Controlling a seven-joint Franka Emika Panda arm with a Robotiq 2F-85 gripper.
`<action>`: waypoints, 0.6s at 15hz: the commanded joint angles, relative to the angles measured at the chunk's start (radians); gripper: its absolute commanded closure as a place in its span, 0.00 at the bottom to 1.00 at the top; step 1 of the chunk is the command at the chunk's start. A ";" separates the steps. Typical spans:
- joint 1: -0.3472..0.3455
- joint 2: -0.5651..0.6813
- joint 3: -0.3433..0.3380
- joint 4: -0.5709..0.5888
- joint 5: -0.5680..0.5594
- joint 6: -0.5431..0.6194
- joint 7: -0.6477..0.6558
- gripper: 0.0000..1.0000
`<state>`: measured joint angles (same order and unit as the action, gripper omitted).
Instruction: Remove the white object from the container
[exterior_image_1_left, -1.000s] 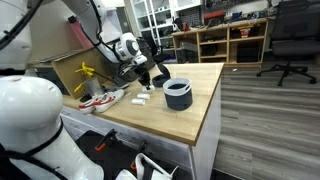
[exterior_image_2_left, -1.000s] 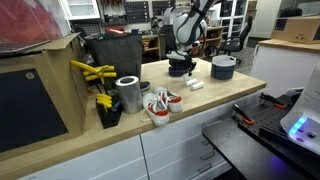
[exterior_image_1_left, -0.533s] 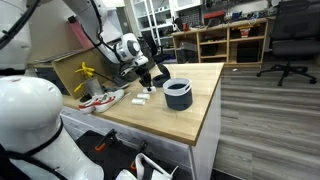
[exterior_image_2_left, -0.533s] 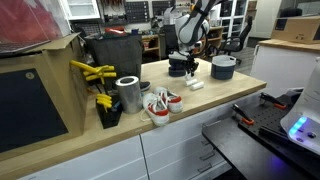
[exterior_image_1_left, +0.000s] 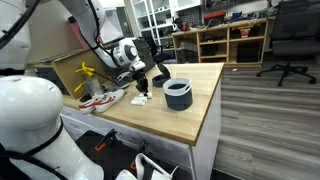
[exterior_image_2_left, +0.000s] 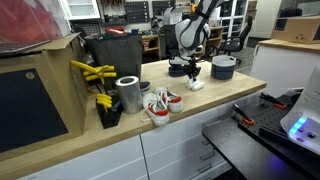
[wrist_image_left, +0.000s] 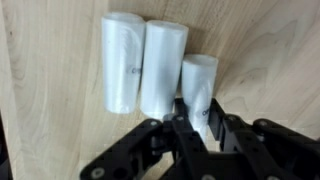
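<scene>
In the wrist view my gripper (wrist_image_left: 201, 116) is shut on a small white object (wrist_image_left: 199, 80), its dark fingers (wrist_image_left: 183, 112) on either side of the piece's lower end. Two larger white pieces (wrist_image_left: 143, 65) lie side by side on the wooden table just left of it. In both exterior views the gripper (exterior_image_1_left: 142, 88) (exterior_image_2_left: 193, 77) hangs low over the tabletop beside those pieces (exterior_image_1_left: 141, 99) (exterior_image_2_left: 196, 86). The dark round container (exterior_image_1_left: 178, 94) (exterior_image_2_left: 224, 67) stands apart from the gripper, open top up. Its inside looks dark.
A pair of white-and-red shoes (exterior_image_1_left: 100, 99) (exterior_image_2_left: 160, 104) lies near the table edge. A metal can (exterior_image_2_left: 128, 94), yellow tools (exterior_image_2_left: 95, 73) and a black box (exterior_image_2_left: 112, 52) stand behind it. The table (exterior_image_1_left: 190, 120) ends beside the container, with floor and an office chair (exterior_image_1_left: 290, 40) beyond.
The gripper has moved down and sideways, away from the container, and now sits low next to the two white pieces on the table. Its jaws have stayed shut on the small piece.
</scene>
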<state>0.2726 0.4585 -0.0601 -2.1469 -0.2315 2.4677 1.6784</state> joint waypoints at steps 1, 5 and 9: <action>-0.009 -0.060 0.014 -0.073 0.030 0.001 -0.008 0.93; -0.015 -0.089 0.020 -0.108 0.051 0.003 -0.009 0.93; -0.008 -0.096 0.019 -0.105 0.052 0.006 0.011 0.93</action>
<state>0.2698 0.4059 -0.0532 -2.2238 -0.2002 2.4676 1.6765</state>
